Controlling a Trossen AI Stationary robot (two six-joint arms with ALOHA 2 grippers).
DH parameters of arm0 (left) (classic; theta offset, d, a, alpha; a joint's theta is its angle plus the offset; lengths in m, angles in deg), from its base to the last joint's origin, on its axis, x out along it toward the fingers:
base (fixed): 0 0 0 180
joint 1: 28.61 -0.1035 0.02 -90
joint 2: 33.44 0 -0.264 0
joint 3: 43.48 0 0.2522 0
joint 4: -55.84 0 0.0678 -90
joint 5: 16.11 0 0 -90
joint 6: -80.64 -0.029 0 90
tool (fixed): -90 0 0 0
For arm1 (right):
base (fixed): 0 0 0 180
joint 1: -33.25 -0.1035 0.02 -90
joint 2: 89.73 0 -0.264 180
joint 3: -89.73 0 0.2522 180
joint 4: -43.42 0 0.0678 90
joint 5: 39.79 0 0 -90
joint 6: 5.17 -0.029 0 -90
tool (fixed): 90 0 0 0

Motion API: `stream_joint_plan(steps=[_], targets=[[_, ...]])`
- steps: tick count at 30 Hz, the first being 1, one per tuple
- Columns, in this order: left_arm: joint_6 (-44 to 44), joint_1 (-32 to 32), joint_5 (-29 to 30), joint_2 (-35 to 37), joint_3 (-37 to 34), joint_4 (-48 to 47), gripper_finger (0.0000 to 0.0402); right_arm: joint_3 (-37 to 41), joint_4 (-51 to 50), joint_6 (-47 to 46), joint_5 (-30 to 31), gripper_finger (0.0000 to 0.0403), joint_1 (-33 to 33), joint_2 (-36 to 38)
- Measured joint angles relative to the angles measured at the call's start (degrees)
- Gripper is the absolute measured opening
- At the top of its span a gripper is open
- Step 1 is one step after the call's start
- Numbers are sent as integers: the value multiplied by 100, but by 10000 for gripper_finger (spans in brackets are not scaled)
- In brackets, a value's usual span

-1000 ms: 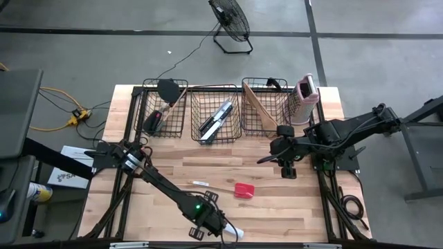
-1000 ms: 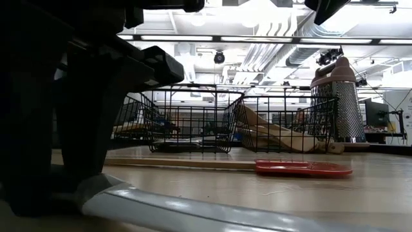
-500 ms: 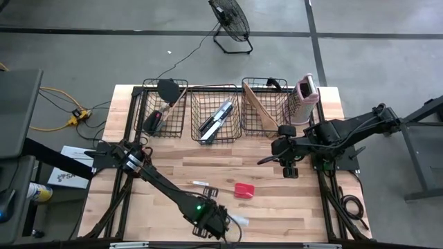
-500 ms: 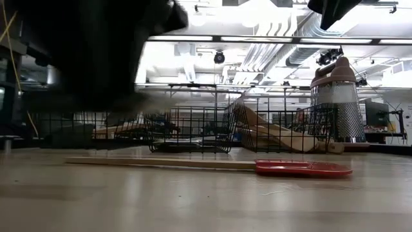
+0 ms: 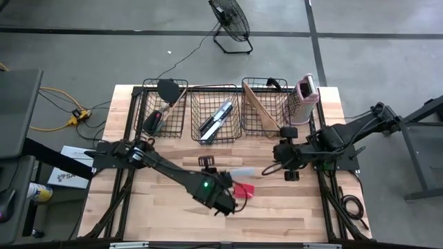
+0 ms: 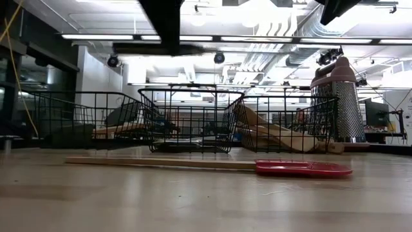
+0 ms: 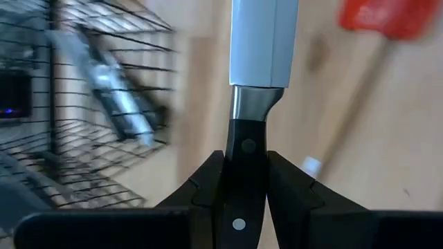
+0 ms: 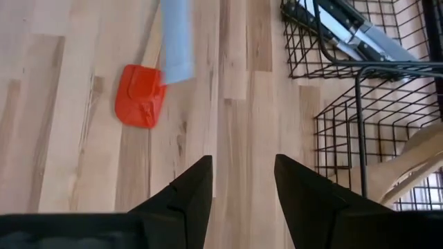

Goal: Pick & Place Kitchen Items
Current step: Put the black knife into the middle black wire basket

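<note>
Up off the front edge of the table [image 5: 138,207] the left arm has swung, carrying its catch toward the middle; half a second ago it was down by that edge, and now it shows at the top of the low view. From where I stand the left gripper [image 7: 247,181] has its fingers pinched on the black handle of a steel knife [image 7: 259,62], blade pointing ahead of the wrist. Seen from above, the blade hangs over the centre of the table, just beside the red-headed spatula [image 5: 243,190], which lies flat with its pale wooden handle running toward the left edge.

Along the back edge stand three wire baskets. The middle basket [image 5: 216,131] already holds other knives [image 5: 216,119], the left one dark spatulas, the right one wooden utensils. The pink-and-white box grater [image 5: 305,97] stands upright by the back right corner.

The right gripper [image 8: 240,190] waits over the right side of the table, fingers apart and empty.

I'd judge this as mid-carry: the knife is lifted but not yet delivered. Next, probably, comes a reach to the middle basket, though the blur makes the exact heading hard to read. The blade must clear the wire rim before release.
</note>
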Motion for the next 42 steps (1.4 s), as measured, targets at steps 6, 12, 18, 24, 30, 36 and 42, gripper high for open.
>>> stream_joint_plan(steps=[6,12,18,24,30,36,42], targets=[[-117,-390,542,221,521,-33,73,526,457,-72,123,149,-199,126],[122,-1080,707,570,526,-25,73,1453,1278,-243,120,149,-207,463],[427,-1917,563,627,518,-15,73,1860,1686,-409,159,149,-196,718],[649,-2737,11,582,497,-19,73,2008,1728,-551,350,149,-196,907],[768,-3212,-281,525,498,-13,73,2059,1674,-597,365,149,-196,1077],[766,-3449,-349,432,354,8,73,2059,1593,-729,365,149,-196,1236],[750,-3679,-423,409,-466,188,73,2059,1591,-729,416,149,-196,1345]])
